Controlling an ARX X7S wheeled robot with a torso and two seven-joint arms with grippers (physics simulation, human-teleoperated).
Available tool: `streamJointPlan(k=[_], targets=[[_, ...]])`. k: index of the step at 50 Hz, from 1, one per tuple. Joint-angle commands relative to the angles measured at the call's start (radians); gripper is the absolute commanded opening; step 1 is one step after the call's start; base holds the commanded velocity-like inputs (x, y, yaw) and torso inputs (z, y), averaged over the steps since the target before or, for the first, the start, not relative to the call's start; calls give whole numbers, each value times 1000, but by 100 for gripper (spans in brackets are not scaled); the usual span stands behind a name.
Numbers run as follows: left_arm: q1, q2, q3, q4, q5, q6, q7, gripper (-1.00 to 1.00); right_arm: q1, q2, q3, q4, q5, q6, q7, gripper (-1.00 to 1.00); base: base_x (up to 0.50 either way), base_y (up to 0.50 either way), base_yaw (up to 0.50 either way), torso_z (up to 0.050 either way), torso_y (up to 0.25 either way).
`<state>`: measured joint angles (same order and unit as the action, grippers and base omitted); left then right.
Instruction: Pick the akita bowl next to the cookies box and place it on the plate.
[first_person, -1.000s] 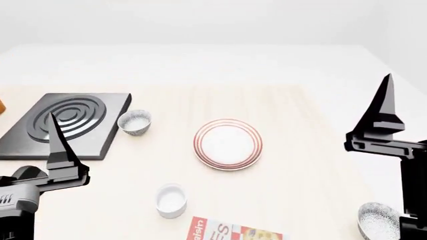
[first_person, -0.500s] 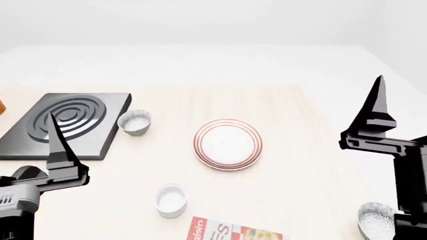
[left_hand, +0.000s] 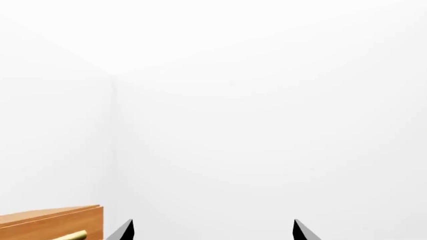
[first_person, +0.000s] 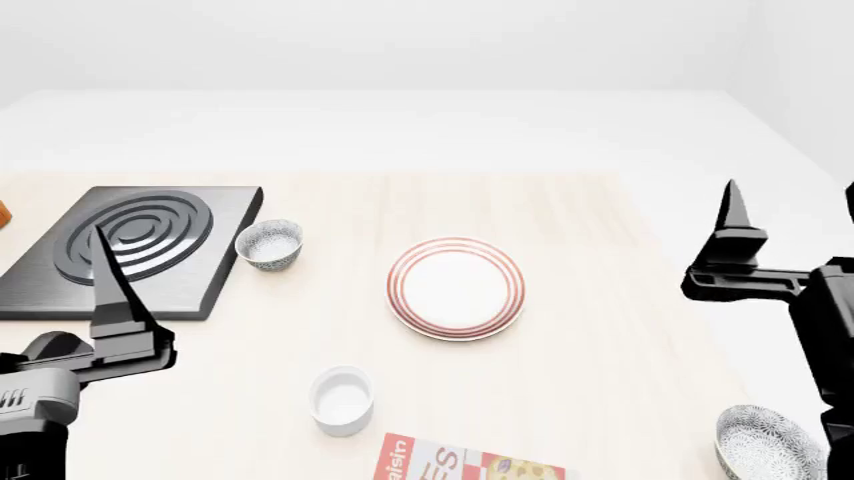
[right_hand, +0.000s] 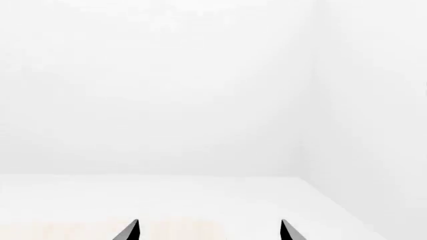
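Note:
The akita bowl (first_person: 763, 442), grey-and-white speckled, sits at the table's near right corner, to the right of the cookies box (first_person: 467, 463), which is cut off by the frame's lower edge. In the middle of the table lies the red-ringed plate (first_person: 455, 288). My right gripper (first_person: 791, 218) hangs open well above and behind the bowl, pointing up; the right wrist view shows its gripper (right_hand: 209, 229) with fingertips wide apart and nothing between them. My left gripper (first_person: 110, 272) is raised at the near left, and in its wrist view the gripper (left_hand: 212, 230) is open and empty.
A twin speckled bowl (first_person: 270, 244) stands beside a black stove plate (first_person: 127, 248) at the far left. A small plain white cup (first_person: 342, 399) sits near the box. A wooden cabinet corner (left_hand: 50, 224) shows in the left wrist view.
My right gripper has dropped lower and turned, so a second finger shows at the frame's right edge and more of the akita bowl is uncovered. The left arm has stayed put.

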<state>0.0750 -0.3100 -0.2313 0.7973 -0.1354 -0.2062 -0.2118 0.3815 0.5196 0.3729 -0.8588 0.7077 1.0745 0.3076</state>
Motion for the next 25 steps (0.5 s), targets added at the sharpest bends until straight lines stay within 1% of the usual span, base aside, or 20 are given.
streamJointPlan(k=[1, 2, 3, 4, 5, 6, 8, 10, 13, 15, 19, 21, 25], targets=[[1, -2, 2, -1, 6, 5, -9, 100, 156, 43, 160, -1, 295, 479, 105, 100, 0, 0, 0, 0, 0], [1, -2, 3, -2, 6, 6, -9, 100, 158, 59, 170, 20, 361, 494, 161, 100, 0, 0, 0, 0, 0], [1, -3, 3, -2, 6, 6, -10, 100, 152, 96, 147, 57, 460, 494, 256, 100, 0, 0, 0, 0, 0], [1, -3, 3, -2, 6, 6, -11, 100, 151, 117, 155, 86, 554, 493, 328, 100, 0, 0, 0, 0, 0], [1, -3, 3, -2, 7, 6, -11, 100, 148, 157, 145, 149, 692, 493, 456, 100, 0, 0, 0, 0, 0], [1, -4, 3, -2, 7, 7, -11, 100, 153, 176, 130, 186, 780, 489, 545, 100, 0, 0, 0, 0, 0], [1, -4, 4, -2, 5, 7, -12, 100, 151, 209, 107, 229, 885, 474, 641, 100, 0, 0, 0, 0, 0], [2, -5, 4, -3, 6, 9, -12, 100, 139, 266, 51, 294, 1018, 447, 787, 100, 0, 0, 0, 0, 0], [2, -6, 5, -2, 6, 8, -14, 100, 113, 293, 39, 322, 1101, 405, 845, 100, 0, 0, 0, 0, 0], [2, -6, 5, -3, 7, 9, -15, 100, 114, 325, -29, 355, 1152, 384, 917, 100, 0, 0, 0, 0, 0], [2, -7, 5, -3, 6, 9, -18, 100, 103, 338, -79, 389, 1216, 348, 958, 100, 0, 0, 0, 0, 0], [2, -8, 6, -2, 6, 7, -18, 100, 91, 362, -124, 410, 1251, 336, 996, 100, 0, 0, 0, 0, 0], [3, -9, 7, -3, 5, 9, -20, 100, 74, 356, -107, 413, 1239, 333, 972, 100, 0, 0, 0, 0, 0]])
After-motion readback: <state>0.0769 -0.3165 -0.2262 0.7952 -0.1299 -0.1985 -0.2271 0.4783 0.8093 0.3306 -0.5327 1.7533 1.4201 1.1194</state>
